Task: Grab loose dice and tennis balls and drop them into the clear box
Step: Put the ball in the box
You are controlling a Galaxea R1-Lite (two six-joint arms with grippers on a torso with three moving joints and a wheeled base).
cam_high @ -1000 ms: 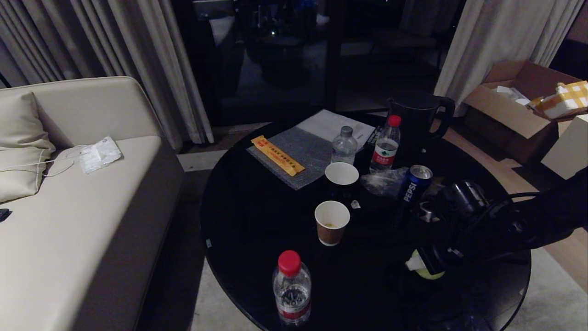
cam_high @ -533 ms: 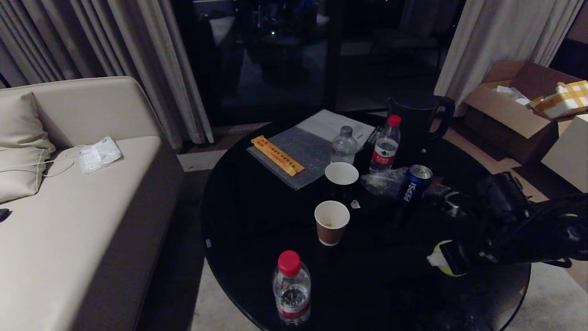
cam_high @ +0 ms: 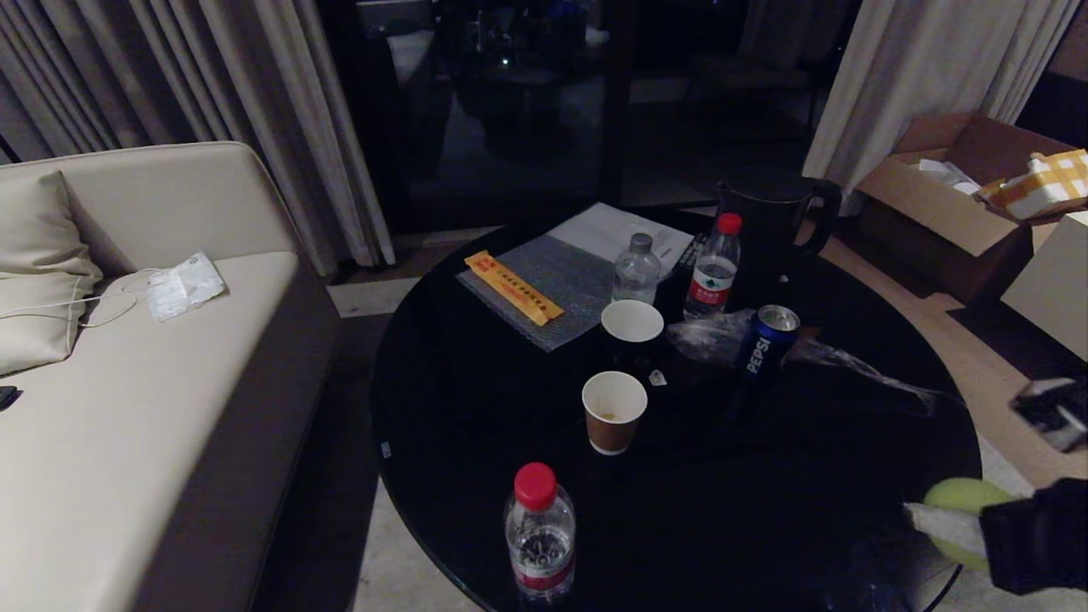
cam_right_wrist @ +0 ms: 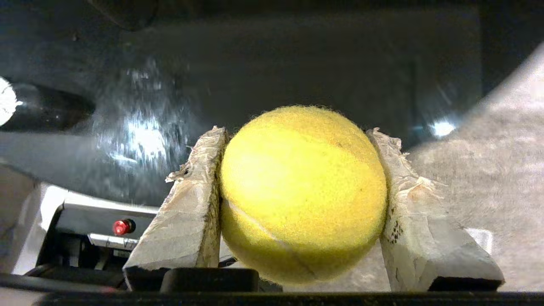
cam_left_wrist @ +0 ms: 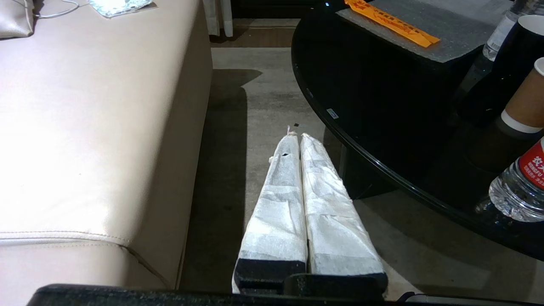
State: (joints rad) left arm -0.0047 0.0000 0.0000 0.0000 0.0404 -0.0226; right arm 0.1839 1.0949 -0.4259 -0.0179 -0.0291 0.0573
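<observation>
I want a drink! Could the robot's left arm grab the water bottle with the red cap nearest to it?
Probably not yet: the left gripper hangs shut beside the table, high above its edge, and the bottle stands on top.

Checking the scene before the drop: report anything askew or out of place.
Nothing is spilled or toppled on the round table. One oddity: the right gripper holds a tennis ball, yet no clear box is in view.

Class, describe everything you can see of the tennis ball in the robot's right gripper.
The tennis ball is yellow-green and fuzzy, with a pale curved seam across its lower face. It is round and undamaged, clamped on two opposite sides by the white-wrapped fingers of the right gripper. It hangs at the near right rim of the black round table, touching nothing else.
</observation>
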